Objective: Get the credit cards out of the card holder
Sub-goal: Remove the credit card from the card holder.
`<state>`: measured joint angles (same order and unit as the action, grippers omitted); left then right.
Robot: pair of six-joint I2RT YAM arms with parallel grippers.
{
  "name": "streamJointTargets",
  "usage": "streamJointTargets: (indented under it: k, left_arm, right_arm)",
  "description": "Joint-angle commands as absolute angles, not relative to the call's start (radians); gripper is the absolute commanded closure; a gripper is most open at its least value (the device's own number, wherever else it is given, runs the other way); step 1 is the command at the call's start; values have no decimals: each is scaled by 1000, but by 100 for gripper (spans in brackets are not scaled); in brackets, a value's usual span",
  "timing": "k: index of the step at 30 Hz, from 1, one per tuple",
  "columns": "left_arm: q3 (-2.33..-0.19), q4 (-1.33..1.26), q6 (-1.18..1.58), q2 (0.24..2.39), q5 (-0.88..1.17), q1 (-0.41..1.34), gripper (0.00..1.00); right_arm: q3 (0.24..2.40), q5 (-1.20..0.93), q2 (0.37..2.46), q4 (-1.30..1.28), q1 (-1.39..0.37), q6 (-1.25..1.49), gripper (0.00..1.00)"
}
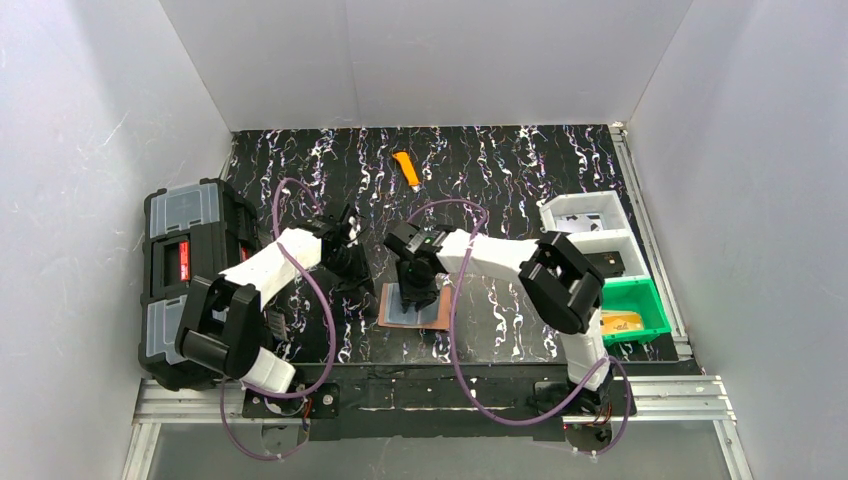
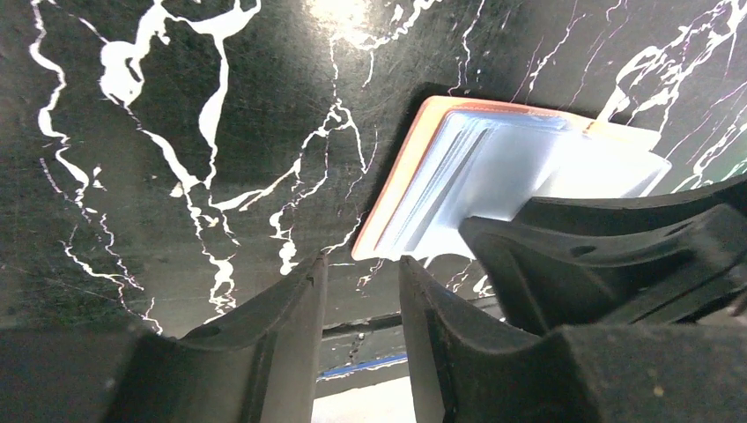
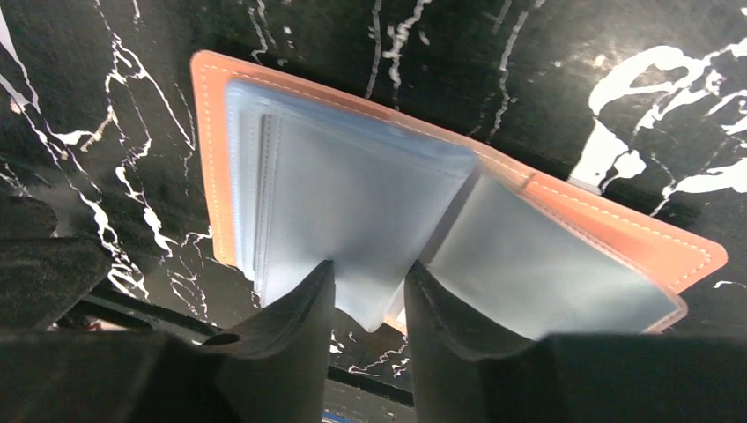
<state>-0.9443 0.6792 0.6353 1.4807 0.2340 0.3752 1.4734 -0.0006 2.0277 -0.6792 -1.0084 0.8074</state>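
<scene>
The card holder (image 1: 396, 314) lies open and flat on the black marbled table, its orange-tan cover (image 3: 617, 233) facing down. Pale blue-grey leaves (image 3: 361, 194) fill both halves; I cannot tell cards from sleeves. My right gripper (image 3: 368, 269) hovers over the holder's near edge (image 1: 418, 288), jaws apart, with a corner of a blue-grey leaf showing in the gap. My left gripper (image 2: 359, 263) stands open and empty just left of the holder (image 2: 414, 167), above bare table (image 1: 350, 268). The right gripper's black fingers (image 2: 599, 256) cover the holder's near corner in the left wrist view.
A big black toolbox (image 1: 185, 270) stands at the left edge. An orange utility knife (image 1: 406, 170) lies farther back. White bins (image 1: 590, 230) and a green bin (image 1: 630, 310) line the right side.
</scene>
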Motion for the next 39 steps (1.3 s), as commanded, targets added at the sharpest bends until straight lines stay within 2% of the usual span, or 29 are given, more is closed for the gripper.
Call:
streamJointTargets:
  k: [1, 3, 9, 18, 29, 32, 34, 39]
  left_arm:
    - [-979, 681, 633, 1501, 255, 419, 66]
    - [-989, 679, 642, 1515, 251, 449, 66]
    - [-1027, 643, 673, 1553, 277, 516, 66]
    - [-1077, 623, 680, 1639, 285, 552, 67]
    - [-1075, 563, 697, 1718, 322, 592, 69]
    - [-1059, 550, 706, 1711, 330, 594, 76]
    - [-1049, 545, 713, 1706, 333, 595, 78]
    - [-1042, 545, 722, 1690, 336, 595, 84]
  right_arm:
    - [1294, 9, 2034, -587, -962, 779, 64]
    - [1242, -35, 2001, -538, -945, 774, 72]
    - [1125, -140, 1933, -407, -914, 762, 85]
    - [1026, -259, 1891, -292, -852, 752, 92]
    - [981, -306, 1866, -236, -832, 753, 92]
    - [988, -308, 1856, -237, -829, 754, 91]
    - [1001, -309, 1845, -242, -828, 754, 87]
    - [1054, -298, 1803, -281, -823, 747, 70]
